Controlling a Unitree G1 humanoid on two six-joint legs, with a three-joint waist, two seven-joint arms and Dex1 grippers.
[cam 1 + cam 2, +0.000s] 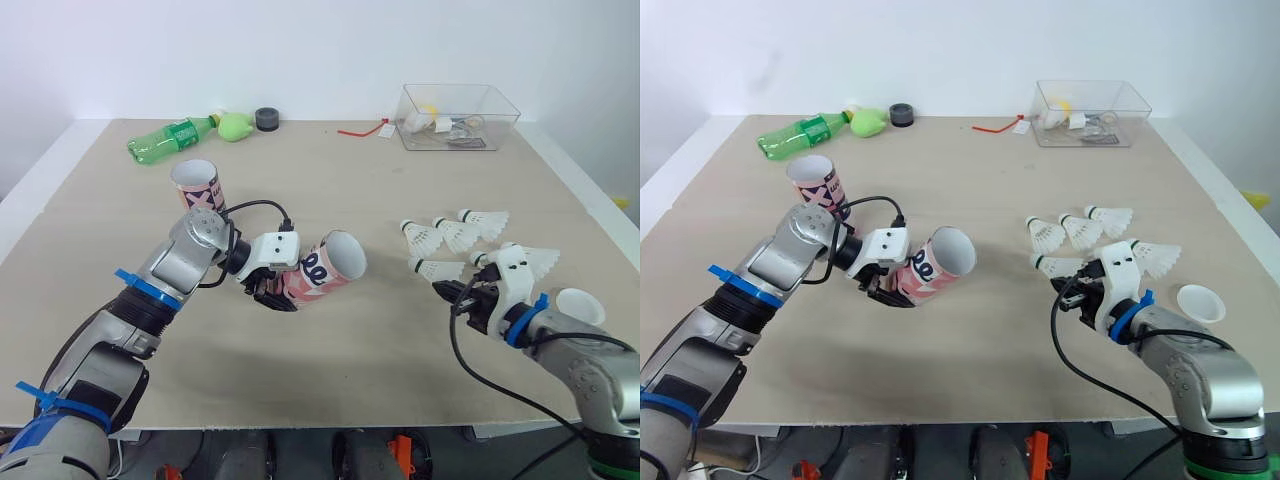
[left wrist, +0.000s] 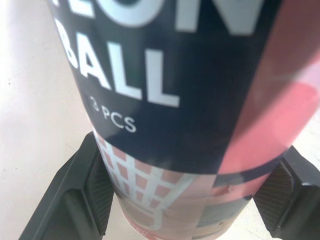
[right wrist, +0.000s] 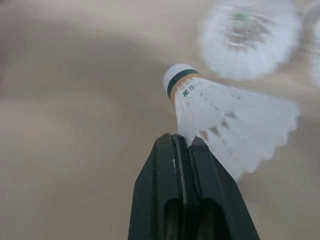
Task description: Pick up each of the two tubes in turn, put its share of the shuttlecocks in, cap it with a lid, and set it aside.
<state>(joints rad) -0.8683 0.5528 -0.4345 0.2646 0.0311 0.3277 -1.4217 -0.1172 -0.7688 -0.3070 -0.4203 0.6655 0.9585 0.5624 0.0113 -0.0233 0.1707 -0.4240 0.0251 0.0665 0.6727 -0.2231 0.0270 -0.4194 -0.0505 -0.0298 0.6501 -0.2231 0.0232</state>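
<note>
Clamps the pink-and-navy shuttlecock tube (image 1: 322, 266) near its closed end with the left gripper (image 1: 272, 292), opened wide enough to span the barrel, with a ribbed pad (image 2: 97, 192) pressed on either side. Holds it clear of the table (image 1: 360, 365), tipped over, open mouth turned toward the right arm, most likely to offer an easy target for loading. Leaves the second tube (image 1: 196, 186) upright on the table beyond the left forearm, to all appearances waiting its turn.

Reaches with the right gripper (image 1: 447, 293) to the nearest shuttlecock (image 1: 437, 268), lying on its side with the cork pointing toward the held tube. Shows both black fingers closed flat together, tips touching the feather skirt just behind the cork. Cannot tell whether a feather is nipped between them or merely brushed. Seems a thin hold for a lift either way.

Counts five more within easy reach: a row of three shuttlecocks (image 1: 455, 233) just beyond, and two shuttlecocks beside the right wrist. Finds a white lid (image 1: 580, 305) beside the right forearm, handy for capping.

Judges the first tube's loading barely begun.

Notes, well apart at the far edge, a green bottle (image 1: 175, 138), a black cap (image 1: 267, 118) and a clear plastic box (image 1: 458, 118).
</note>
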